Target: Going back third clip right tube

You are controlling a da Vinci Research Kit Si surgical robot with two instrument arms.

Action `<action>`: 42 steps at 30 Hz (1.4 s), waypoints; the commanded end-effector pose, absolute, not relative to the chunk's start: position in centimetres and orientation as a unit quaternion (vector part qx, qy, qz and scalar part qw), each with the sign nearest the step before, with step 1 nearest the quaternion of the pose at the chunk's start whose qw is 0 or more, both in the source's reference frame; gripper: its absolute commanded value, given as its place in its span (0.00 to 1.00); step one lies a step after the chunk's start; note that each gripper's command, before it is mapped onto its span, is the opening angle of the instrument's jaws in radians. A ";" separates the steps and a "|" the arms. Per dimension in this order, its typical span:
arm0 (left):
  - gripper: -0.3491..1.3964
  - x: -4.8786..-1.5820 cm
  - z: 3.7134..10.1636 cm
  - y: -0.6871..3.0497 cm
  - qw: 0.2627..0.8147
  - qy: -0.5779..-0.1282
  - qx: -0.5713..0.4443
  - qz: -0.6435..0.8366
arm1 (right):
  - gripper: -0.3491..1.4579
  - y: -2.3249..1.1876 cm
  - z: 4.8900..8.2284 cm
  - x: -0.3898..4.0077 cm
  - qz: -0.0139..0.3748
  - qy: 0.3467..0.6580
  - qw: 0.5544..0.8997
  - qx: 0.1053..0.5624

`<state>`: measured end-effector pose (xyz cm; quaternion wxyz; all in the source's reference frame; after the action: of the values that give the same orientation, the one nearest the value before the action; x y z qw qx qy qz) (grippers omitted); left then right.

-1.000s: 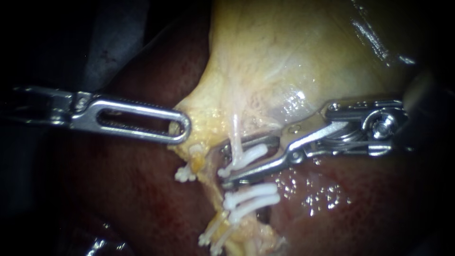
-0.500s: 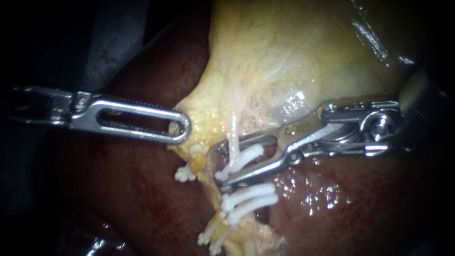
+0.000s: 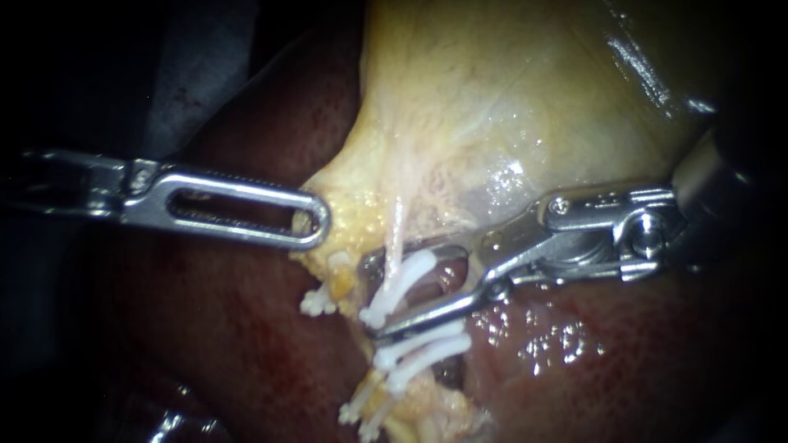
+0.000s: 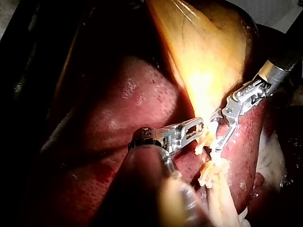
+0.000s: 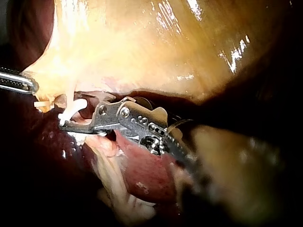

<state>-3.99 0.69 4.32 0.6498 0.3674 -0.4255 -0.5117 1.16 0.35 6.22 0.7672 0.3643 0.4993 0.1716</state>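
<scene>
My right instrument (image 3: 375, 298) reaches in from the right with its jaws open. A white clip (image 3: 400, 284) lies slanted in the gap between them, across a thin pale tube (image 3: 396, 232) that runs down from the gallbladder (image 3: 492, 107). Two more white clips (image 3: 423, 349) sit side by side just below the lower jaw. My left instrument (image 3: 312, 221), with slotted jaws, is shut on the gallbladder's yellowish lower edge. The left wrist view shows both tips, left instrument (image 4: 196, 128) and right instrument (image 4: 226, 130), close together. In the right wrist view the right instrument (image 5: 71, 116) straddles the clip (image 5: 71, 109).
Dark red liver (image 3: 246, 344) surrounds the site and glistens wet under the right instrument's hinge (image 3: 591, 238). Further white clips sit on fatty tissue left of the tube (image 3: 318, 302) and lower down (image 3: 361, 408). The left instrument's tip (image 5: 19, 82) shows beside the gallbladder.
My right instrument has slid left and slightly down, carrying the clip and nearby tissue with it. The two lower clips shifted a little left. The left instrument has held still.
</scene>
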 end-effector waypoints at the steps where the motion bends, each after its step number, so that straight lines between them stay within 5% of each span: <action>1: 0.00 -3.99 4.32 0.69 0.650 -0.425 0.367 -0.512 | 0.49 0.36 6.22 1.16 0.166 0.502 0.768 0.360; 10: 0.00 -3.99 4.32 0.70 0.650 -0.425 0.367 -0.512 | 0.50 0.33 6.21 1.20 0.145 0.513 0.772 0.347; 18: 0.00 -3.99 4.32 0.70 0.650 -0.425 0.367 -0.512 | 0.50 0.24 6.10 1.22 0.218 0.475 0.758 0.391; 42: 0.00 -3.97 4.35 0.72 0.650 -0.425 0.368 -0.511 | 0.47 0.35 5.90 0.93 0.243 0.459 0.747 0.416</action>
<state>-3.97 0.72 4.35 0.6499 0.3675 -0.4254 -0.5115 0.93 0.35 5.89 0.7446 0.4199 0.4542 0.2508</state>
